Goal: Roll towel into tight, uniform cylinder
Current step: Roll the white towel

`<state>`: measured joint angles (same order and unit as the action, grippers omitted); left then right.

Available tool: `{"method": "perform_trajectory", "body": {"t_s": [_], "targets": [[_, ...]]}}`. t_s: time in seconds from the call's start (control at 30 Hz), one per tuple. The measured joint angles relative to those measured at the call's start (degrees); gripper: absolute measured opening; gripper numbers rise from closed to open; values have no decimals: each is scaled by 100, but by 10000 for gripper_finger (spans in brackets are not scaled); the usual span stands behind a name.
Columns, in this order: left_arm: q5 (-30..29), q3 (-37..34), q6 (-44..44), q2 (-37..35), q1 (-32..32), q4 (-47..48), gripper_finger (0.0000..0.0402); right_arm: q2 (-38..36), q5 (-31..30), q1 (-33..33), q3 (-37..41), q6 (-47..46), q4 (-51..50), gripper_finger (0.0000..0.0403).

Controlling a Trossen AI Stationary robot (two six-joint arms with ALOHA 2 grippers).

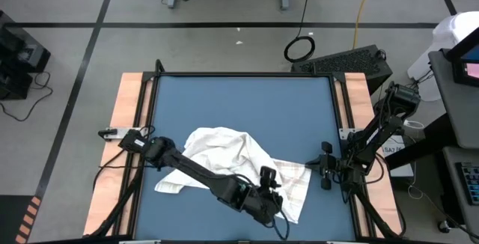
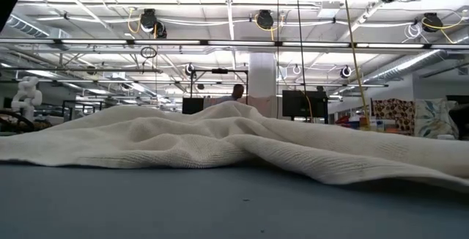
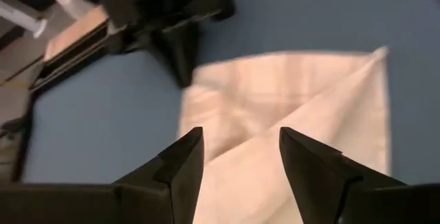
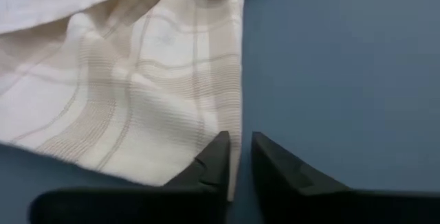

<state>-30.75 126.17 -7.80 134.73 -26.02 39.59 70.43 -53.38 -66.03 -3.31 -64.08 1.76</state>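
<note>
The white towel (image 1: 224,154) with faint checked lines lies crumpled on the blue mat (image 1: 239,102), mostly in its near half. It stretches across the low view (image 2: 220,136). My left gripper (image 1: 271,178) is open over the towel's near right part, its fingers (image 3: 185,155) apart above the cloth (image 3: 289,93). My right gripper (image 1: 318,165) is low at the towel's right edge (image 4: 240,80), and its fingers (image 4: 220,148) stand a narrow gap apart, one on each side of that edge. My right gripper comes slanting down from the table's right side at the towel's right edge (image 4: 237,124), which runs into the gap between the fingers. I cannot tell whether the fingers touch the cloth. The towel lies flat on the mat there.
The far third of the mat (image 1: 239,94) is bare. Wooden strips (image 1: 127,124) border the mat on the left and right. My right gripper also shows in the left wrist view (image 3: 172,18). A dark box (image 1: 352,61) stands beyond the table's far right corner.
</note>
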Motion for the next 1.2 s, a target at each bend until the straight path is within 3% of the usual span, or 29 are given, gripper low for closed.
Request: {"method": "perform_trajectory", "body": {"t_s": [0.23, 0.43, 0.5, 0.63, 0.77, 0.9, 1.03, 1.2], "targets": [[174, 2, 95, -356, 622, 1026, 195, -38, 17, 38, -214, 7, -110, 131], [662, -1, 278, -360, 973, 1087, 195, -48, 126, 38, -657, -279, -1046, 148], [776, -72, 298, -343, 1003, 566, 195, -48, 165, 38, -865, -506, -1547, 148], [1303, -514, 92, -313, 886, -1662, 195, -48, 120, 38, -1295, -663, -2168, 144], [1529, -1135, -504, -305, 750, -3783, 196, -48, 65, 38, -1681, -180, -2214, 140], [1624, -1378, -794, -265, 958, -3874, 196, -48, -148, 36, -1941, 304, -2115, 134], [2542, -1530, -493, -269, 1245, -4004, 196, -32, -547, 36, -1956, 802, -1660, 129], [2644, -1645, -500, -285, 1564, -3331, 196, 107, -1048, 39, -1924, 826, -1346, 124]]}}
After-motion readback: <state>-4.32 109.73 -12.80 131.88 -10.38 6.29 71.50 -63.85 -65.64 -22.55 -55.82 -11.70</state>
